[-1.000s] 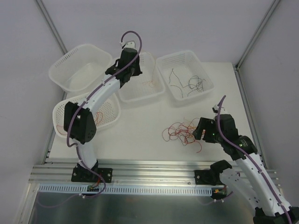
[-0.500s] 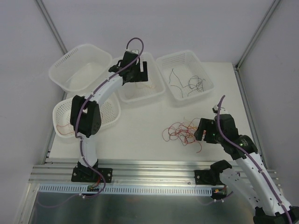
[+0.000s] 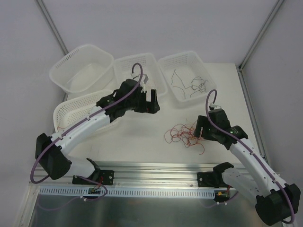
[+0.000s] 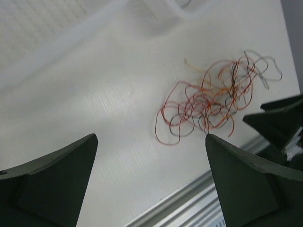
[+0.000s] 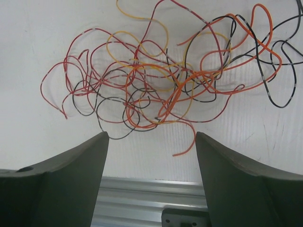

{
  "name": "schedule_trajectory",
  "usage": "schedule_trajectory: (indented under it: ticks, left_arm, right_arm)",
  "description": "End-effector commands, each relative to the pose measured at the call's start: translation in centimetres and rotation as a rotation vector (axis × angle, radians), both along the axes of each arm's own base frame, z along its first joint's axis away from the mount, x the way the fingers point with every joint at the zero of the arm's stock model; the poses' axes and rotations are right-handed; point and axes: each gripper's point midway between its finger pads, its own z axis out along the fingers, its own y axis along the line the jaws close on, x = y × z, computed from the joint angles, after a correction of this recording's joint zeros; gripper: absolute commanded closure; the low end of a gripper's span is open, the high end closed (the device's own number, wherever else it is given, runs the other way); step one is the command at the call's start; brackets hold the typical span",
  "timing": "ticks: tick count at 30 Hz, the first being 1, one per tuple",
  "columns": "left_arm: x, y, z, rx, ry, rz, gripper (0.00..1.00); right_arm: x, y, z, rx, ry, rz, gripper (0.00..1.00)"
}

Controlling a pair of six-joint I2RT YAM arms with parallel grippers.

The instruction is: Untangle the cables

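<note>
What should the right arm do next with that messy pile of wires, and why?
Probably lower the right gripper onto the cables and pinch one outer strand: its jaws stand open and empty close by the tangle, while the left gripper, also open, hangs farther away.

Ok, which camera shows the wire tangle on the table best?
Right wrist: the wire tangle fills the frame, with red, orange, yellow and black strands distinct. Left wrist shows it smaller and at an angle; the top camera shows only a small reddish clump.
</note>
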Motion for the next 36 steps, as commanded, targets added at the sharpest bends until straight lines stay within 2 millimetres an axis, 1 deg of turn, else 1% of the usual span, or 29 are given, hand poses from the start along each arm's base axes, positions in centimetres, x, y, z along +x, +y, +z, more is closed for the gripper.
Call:
schedule_trajectory:
  ticks: [1, 2, 3, 5, 6, 9, 10, 11, 12, 13, 14, 16, 17, 18, 19, 20, 22, 23, 26, 28, 29, 31, 32, 33, 34, 36]
  left_arm:
    - [-3.8, -0.4, -3.6, 0.004, 0.116, -0.005, 0.01]
    - [-5.0, -0.3, -5.3, 0.027, 0.148, -0.005, 0.01]
    - [-6.3, -0.9, -5.6, 0.018, 0.161, -0.007, 0.01]
    - [-7.3, -1.0, -7.0, 0.051, 0.168, 0.01, 0.01]
    - [-8.4, -1.9, -7.3, 0.055, 0.174, -0.01, 0.01]
    - [-8.5, -3.6, -8.1, 0.088, 0.169, -0.02, 0.01]
    - [-8.9, -4.4, -8.3, 0.101, 0.167, -0.036, 0.01]
    - [-8.6, -5.4, -8.7, 0.116, 0.172, -0.039, 0.01]
    - [-8.5, -6.0, -8.9, 0.125, 0.171, -0.044, 0.01]
    - [-8.7, -6.9, -9.0, 0.13, 0.169, -0.056, 0.01]
    - [-8.2, -7.9, -9.5, 0.148, 0.171, -0.06, 0.01]
    - [-7.9, -9.1, -9.9, 0.16, 0.173, -0.075, 0.01]
    - [-7.5, -10.4, -10.1, 0.165, 0.171, -0.086, 0.01]
    - [-7.2, -10.9, -10.2, 0.17, 0.166, -0.084, 0.01]
    - [-6.8, -11.9, -9.5, 0.157, 0.153, -0.089, 0.01]
    - [-6.5, -12.6, -10.6, 0.177, 0.163, -0.09, 0.01]
    - [-6.4, -13.7, -11.0, 0.179, 0.173, -0.108, 0.02]
    - [-6.4, -14.7, -11.5, 0.182, 0.177, -0.121, 0.02]
    - [-6.5, -16.3, -12.2, 0.18, 0.193, -0.146, 0.03]
    - [-6.5, -17.1, -12.5, 0.186, 0.188, -0.154, 0.05]
    - [-6.5, -17.3, -13.3, 0.2, 0.194, -0.152, 0.05]
    - [-6.3, -17.5, -14.3, 0.215, 0.202, -0.143, 0.09]
    - [-6.2, -17.6, -15.1, 0.227, 0.211, -0.139, 0.11]
    - [-6.2, -17.7, -15.4, 0.232, 0.214, -0.139, 0.14]
    - [-6.1, -17.7, -15.6, 0.237, 0.213, -0.138, 0.18]
    - [-5.9, -17.2, -16.8, 0.267, 0.214, -0.117, 0.27]
  right_arm:
    - [2.0, 0.4, -0.7, 0.021, -0.036, -0.078, 0.23]
    - [2.7, 0.7, -1.0, 0.038, -0.043, -0.105, 0.23]
    - [2.9, 0.4, -1.4, 0.029, -0.04, -0.126, 0.23]
    - [3.2, 0.3, -2.3, 0.021, -0.027, -0.157, 0.23]
    - [3.3, 0.2, -2.6, 0.021, -0.023, -0.182, 0.24]
    - [3.5, 0.0, -3.7, 0.028, -0.016, -0.217, 0.27]
    - [3.3, 0.0, -4.4, 0.029, -0.003, -0.221, 0.28]
    - [3.6, 0.1, -4.5, 0.04, -0.011, -0.228, 0.31]
    - [3.4, 0.0, -5.1, 0.045, 0.011, -0.239, 0.36]
    - [3.4, -0.1, -5.3, 0.059, 0.021, -0.256, 0.38]
    - [3.1, -0.1, -5.8, 0.066, 0.032, -0.259, 0.4]
    - [3.2, -0.3, -5.9, 0.097, 0.024, -0.281, 0.48]
    - [2.9, -0.5, -6.2, 0.102, 0.029, -0.286, 0.55]
    - [2.9, -0.6, -6.3, 0.108, 0.027, -0.296, 0.6]
    - [3.0, -0.6, -6.0, 0.117, 0.016, -0.299, 0.63]
    - [2.9, -0.6, -6.0, 0.12, 0.016, -0.299, 0.71]
    - [2.8, -0.6, -6.0, 0.131, 0.014, -0.298, 0.78]
    - [2.7, -0.6, -6.0, 0.135, 0.016, -0.298, 0.83]
    - [2.4, -0.3, -6.2, 0.154, 0.018, -0.292, 0.91]
    - [2.4, -0.2, -6.2, 0.163, 0.019, -0.289, 0.92]
    - [2.4, -0.1, -6.1, 0.168, 0.013, -0.286, 0.93]
    - [2.4, 0.0, -6.0, 0.18, 0.014, -0.282, 0.93]
    - [2.3, 0.1, -6.0, 0.184, 0.013, -0.279, 0.93]
    - [2.4, 0.2, -5.9, 0.186, 0.011, -0.277, 0.93]
    - [2.4, 0.1, -5.8, 0.186, 0.011, -0.279, 0.94]
    - [2.4, 0.2, -5.6, 0.19, 0.007, -0.272, 0.94]
